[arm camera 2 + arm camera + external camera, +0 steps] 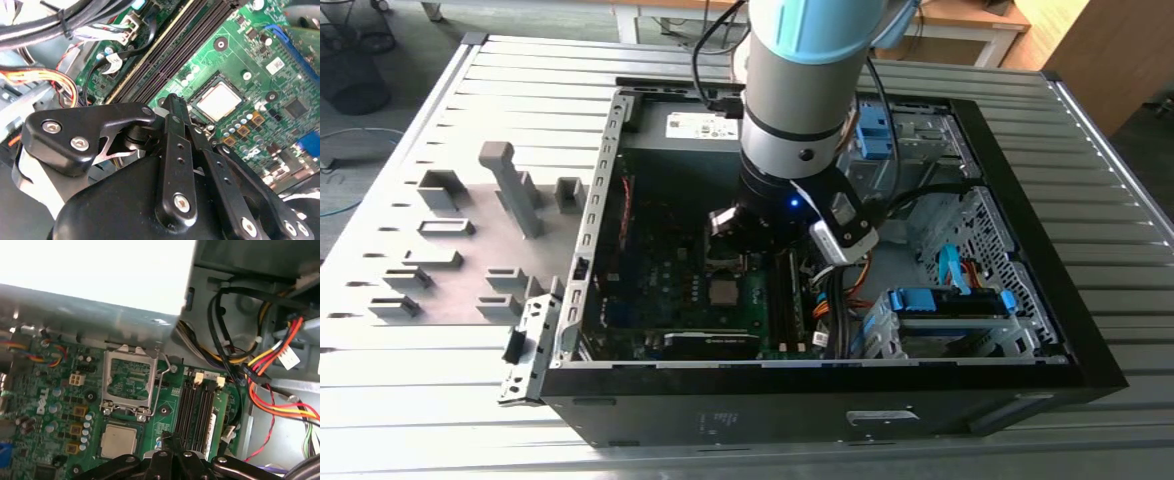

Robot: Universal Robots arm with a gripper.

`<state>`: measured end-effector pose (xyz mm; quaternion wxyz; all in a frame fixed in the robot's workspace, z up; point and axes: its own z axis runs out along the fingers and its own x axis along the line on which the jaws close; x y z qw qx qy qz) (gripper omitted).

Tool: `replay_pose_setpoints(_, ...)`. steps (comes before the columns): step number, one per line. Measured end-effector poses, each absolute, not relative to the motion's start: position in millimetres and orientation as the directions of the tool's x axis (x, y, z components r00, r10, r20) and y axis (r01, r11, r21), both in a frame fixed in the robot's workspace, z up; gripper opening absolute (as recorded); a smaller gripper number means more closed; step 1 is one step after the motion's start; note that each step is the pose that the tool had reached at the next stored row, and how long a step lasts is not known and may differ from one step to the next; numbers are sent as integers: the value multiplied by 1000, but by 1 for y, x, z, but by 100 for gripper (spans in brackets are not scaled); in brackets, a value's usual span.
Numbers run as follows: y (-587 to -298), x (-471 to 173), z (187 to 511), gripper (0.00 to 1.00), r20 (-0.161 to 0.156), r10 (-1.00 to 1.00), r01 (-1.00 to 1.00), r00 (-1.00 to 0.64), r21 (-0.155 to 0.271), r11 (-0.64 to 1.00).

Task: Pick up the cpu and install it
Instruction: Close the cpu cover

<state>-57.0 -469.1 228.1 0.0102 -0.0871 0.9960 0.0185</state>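
Open computer case point(787, 400) lying on a slatted grey table point(454, 400), with the arm point(801, 100) reaching down into it. The cpu point(118, 440) sits flat, silver-grey top upward, in its seat on the green motherboard point(167, 412). It lies just beside the silver socket bracket point(106, 380), which is swung open (green board shows through the bracket's window). In the second wrist view the gripper point(172, 100) hangs above the board with its black fingers drawn together at the tips and nothing between them. The tips are near the cpu but apart from it. The long black memory slots point(192, 407) run alongside the cpu on the side away from the small capacitors. A bundle of red, yellow and black cables point(265, 357) crosses the metal bay past those slots. In the exterior view several grey holder blocks point(507, 185) stand on the table at the exterior view's left, close beside the case
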Motion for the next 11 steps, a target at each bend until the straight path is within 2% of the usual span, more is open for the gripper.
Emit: replay_pose_setpoints(11, -469, -55, 227, 11, -24, -316, -317, -948, 35, 948)
